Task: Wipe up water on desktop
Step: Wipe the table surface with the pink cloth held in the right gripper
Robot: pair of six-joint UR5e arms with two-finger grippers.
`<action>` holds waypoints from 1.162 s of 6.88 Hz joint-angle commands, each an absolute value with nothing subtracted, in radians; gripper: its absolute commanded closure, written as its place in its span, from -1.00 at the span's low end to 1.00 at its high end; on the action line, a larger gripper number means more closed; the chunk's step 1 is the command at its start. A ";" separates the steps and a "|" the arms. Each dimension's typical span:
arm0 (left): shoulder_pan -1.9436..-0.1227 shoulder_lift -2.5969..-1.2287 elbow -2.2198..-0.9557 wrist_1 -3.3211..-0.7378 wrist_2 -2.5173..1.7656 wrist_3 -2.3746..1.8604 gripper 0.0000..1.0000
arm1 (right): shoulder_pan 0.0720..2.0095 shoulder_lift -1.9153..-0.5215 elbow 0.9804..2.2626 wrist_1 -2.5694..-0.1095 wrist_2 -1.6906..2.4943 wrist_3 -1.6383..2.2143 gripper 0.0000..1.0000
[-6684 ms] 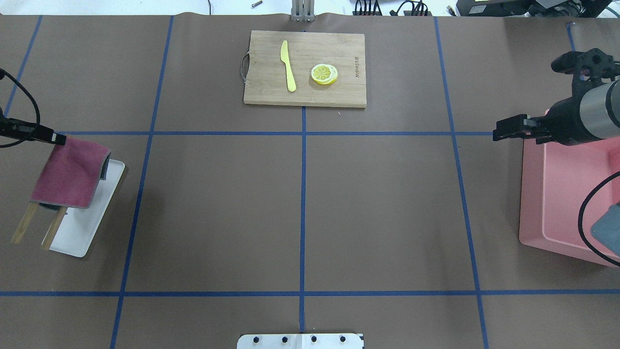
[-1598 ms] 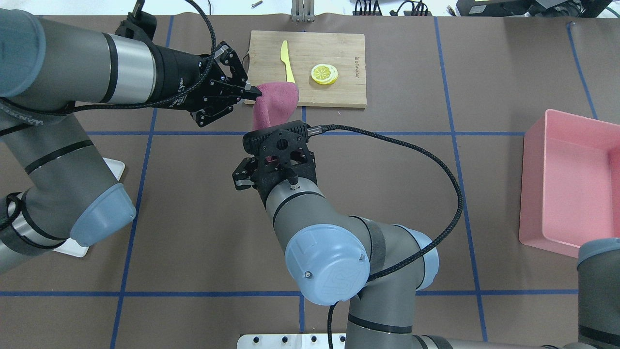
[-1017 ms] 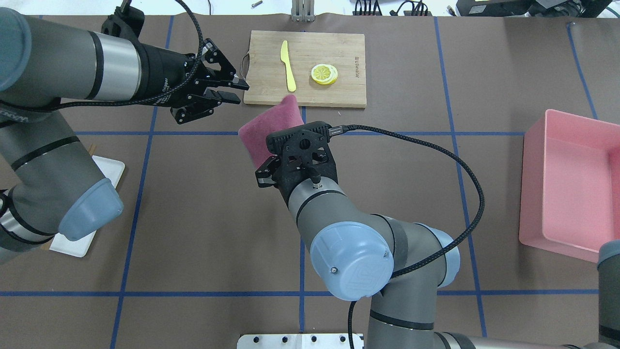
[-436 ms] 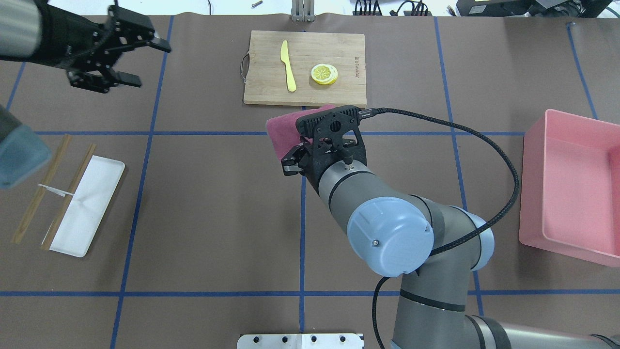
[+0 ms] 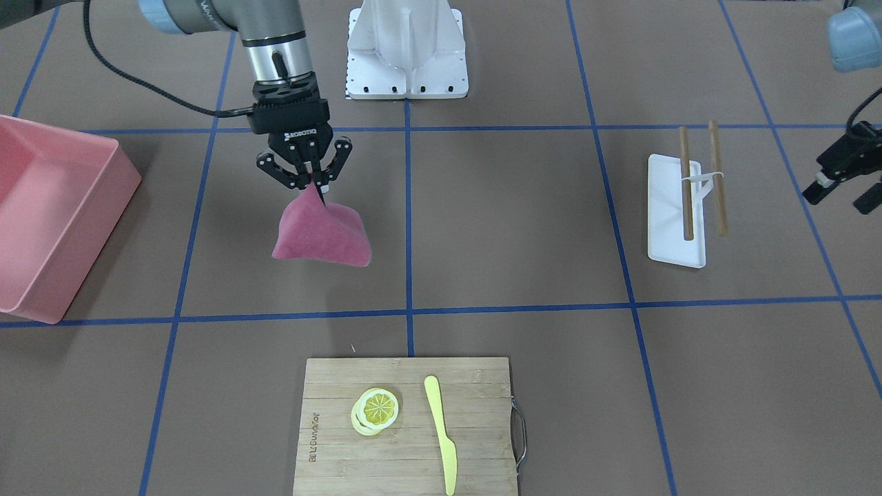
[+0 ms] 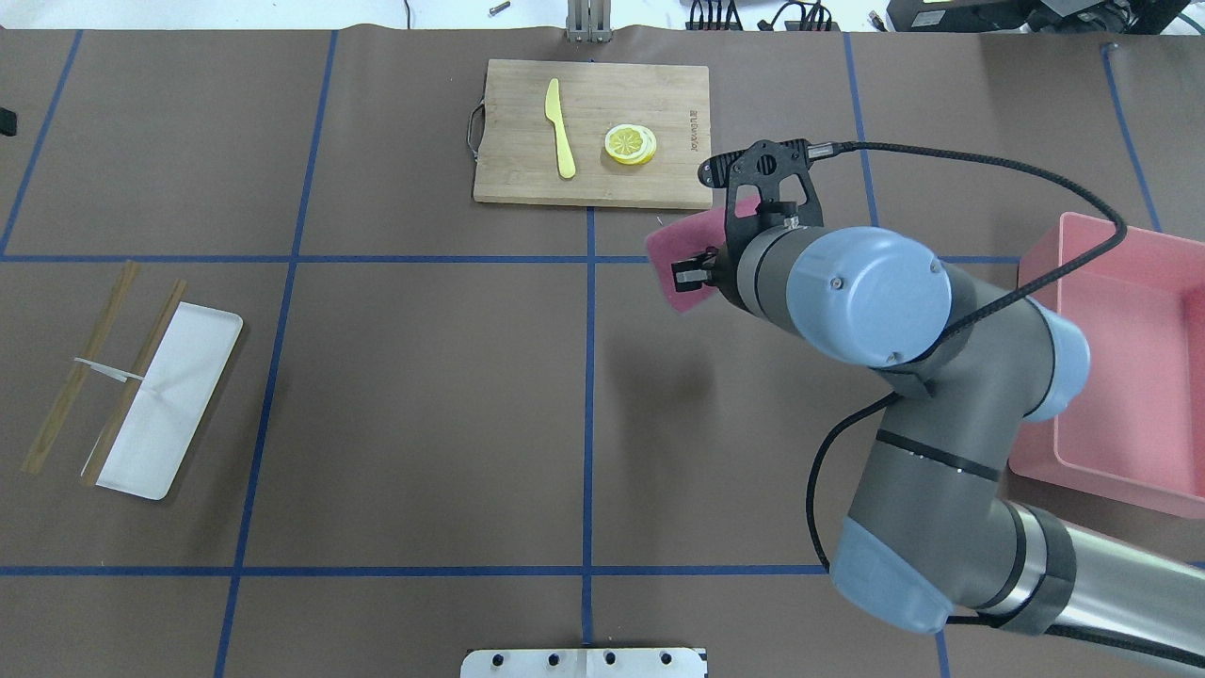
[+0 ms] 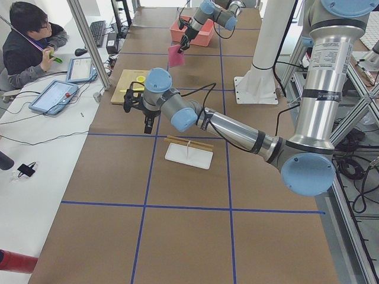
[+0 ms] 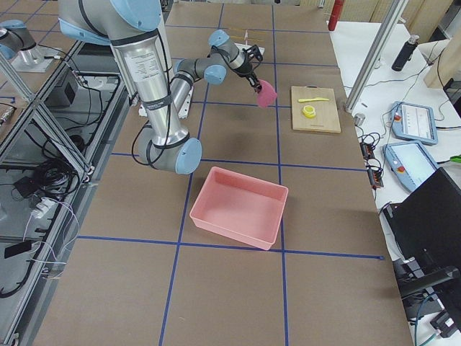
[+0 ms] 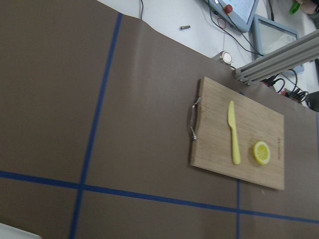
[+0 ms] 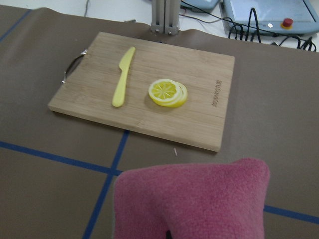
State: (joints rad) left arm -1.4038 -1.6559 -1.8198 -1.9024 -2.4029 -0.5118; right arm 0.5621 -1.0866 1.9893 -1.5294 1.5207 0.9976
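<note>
- Matte brown, blue-taped table (image 5: 517,241), beneath my cloth; no water discernible.
- My right claw (image 5: 313,186) pinches magenta fleece cloth (image 5: 320,238) by a corner, aloft; left claw (image 5: 841,196) spread.
- Transport step, I judge; next: lower, press, sweep.

Open desktop (image 5: 517,227) lies between cutting board (image 5: 331,386) and bin (image 5: 96,248).
</note>
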 commanded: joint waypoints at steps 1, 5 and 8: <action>-1.485 -1.605 -1.790 -1.688 -2.324 -0.064 -0.97 | 0.653 -1.118 1.980 -1.758 1.753 0.985 1.00; -1.491 -1.598 -1.776 -1.687 -2.324 -0.060 -0.97 | 0.614 -1.096 1.840 -1.923 1.772 0.940 1.00; -1.493 -1.589 -1.776 -1.687 -2.324 -0.060 -0.97 | 0.484 -0.847 1.688 -1.738 1.764 1.399 1.00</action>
State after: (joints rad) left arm -1.4920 -1.5912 -1.7770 -1.6874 -2.3250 -0.0599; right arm 0.5276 -0.9795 1.7579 -1.7689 1.7681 1.2287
